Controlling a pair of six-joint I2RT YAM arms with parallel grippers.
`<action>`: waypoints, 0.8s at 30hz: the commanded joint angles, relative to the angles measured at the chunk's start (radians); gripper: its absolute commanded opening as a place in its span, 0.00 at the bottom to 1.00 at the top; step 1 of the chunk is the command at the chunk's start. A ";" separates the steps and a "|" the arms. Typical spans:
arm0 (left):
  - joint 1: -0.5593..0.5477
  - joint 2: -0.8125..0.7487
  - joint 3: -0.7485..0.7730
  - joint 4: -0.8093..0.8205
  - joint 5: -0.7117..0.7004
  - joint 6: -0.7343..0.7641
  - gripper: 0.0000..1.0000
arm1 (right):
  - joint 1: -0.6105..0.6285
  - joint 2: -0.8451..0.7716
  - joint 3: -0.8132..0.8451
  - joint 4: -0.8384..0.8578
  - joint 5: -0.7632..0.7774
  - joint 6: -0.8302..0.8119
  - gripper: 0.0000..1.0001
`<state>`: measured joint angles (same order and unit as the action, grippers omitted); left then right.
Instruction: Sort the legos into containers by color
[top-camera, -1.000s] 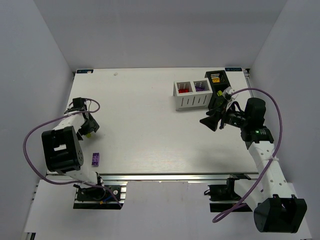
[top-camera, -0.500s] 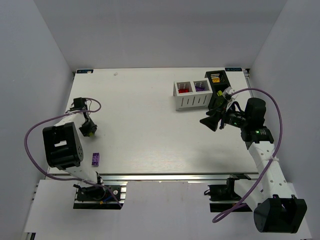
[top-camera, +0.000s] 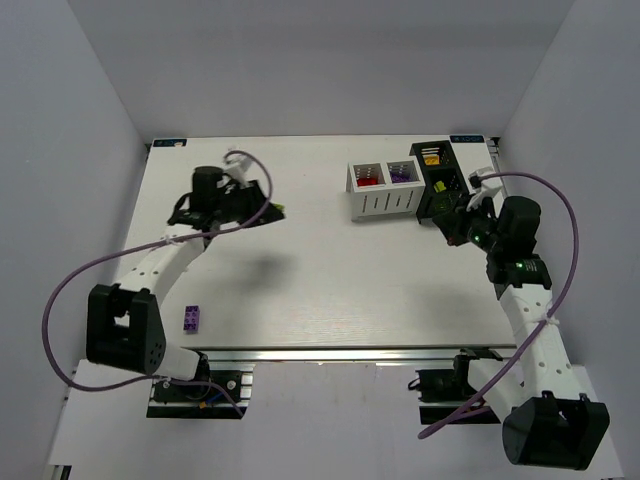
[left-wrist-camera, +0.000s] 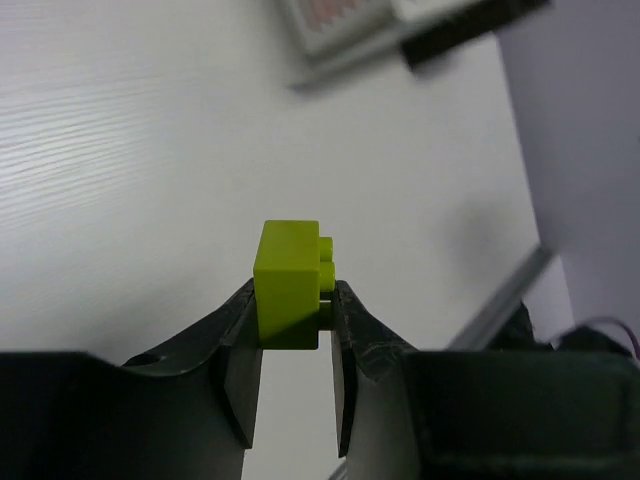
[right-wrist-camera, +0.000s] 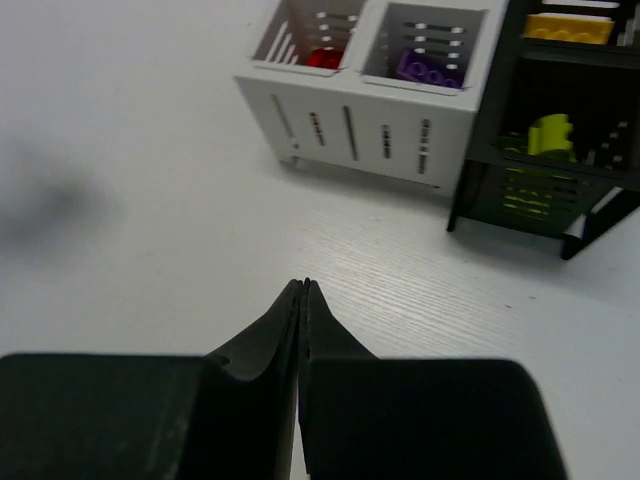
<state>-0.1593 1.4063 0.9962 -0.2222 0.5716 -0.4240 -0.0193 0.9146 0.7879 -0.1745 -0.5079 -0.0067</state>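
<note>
My left gripper (top-camera: 272, 212) is shut on a lime green lego (top-camera: 278, 211) and holds it above the table, left of the containers. The left wrist view shows that lego (left-wrist-camera: 290, 285) pinched between both fingers. My right gripper (right-wrist-camera: 303, 285) is shut and empty, just in front of the containers (top-camera: 455, 222). The white box (top-camera: 385, 203) holds a red lego (right-wrist-camera: 323, 58) in its left compartment and a purple one (right-wrist-camera: 430, 70) in its right. The black bin (right-wrist-camera: 490, 90) holds a yellow lego (right-wrist-camera: 568, 27) and a lime one (right-wrist-camera: 548, 135). A purple lego (top-camera: 191, 318) lies near the front left edge.
White walls close in the table on the left, back and right. An aluminium rail (top-camera: 340, 353) runs along the near edge. Purple cables (top-camera: 70, 280) loop off both arms.
My left gripper closed on the lime lego at the left edge, lifted it and swung right toward the table's back middle. My right gripper shut and drew back to the right.
</note>
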 joint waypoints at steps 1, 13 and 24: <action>-0.197 0.069 0.119 0.139 0.126 -0.033 0.00 | -0.037 -0.043 0.010 0.066 0.118 0.054 0.00; -0.537 0.650 0.971 0.103 -0.088 0.070 0.00 | -0.159 -0.082 -0.015 0.102 0.267 0.109 0.00; -0.617 1.020 1.292 0.509 -0.191 0.033 0.00 | -0.208 -0.094 -0.036 0.130 0.233 0.126 0.00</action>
<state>-0.7601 2.4344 2.2234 0.1154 0.4412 -0.3820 -0.2138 0.8299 0.7551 -0.0994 -0.2623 0.1043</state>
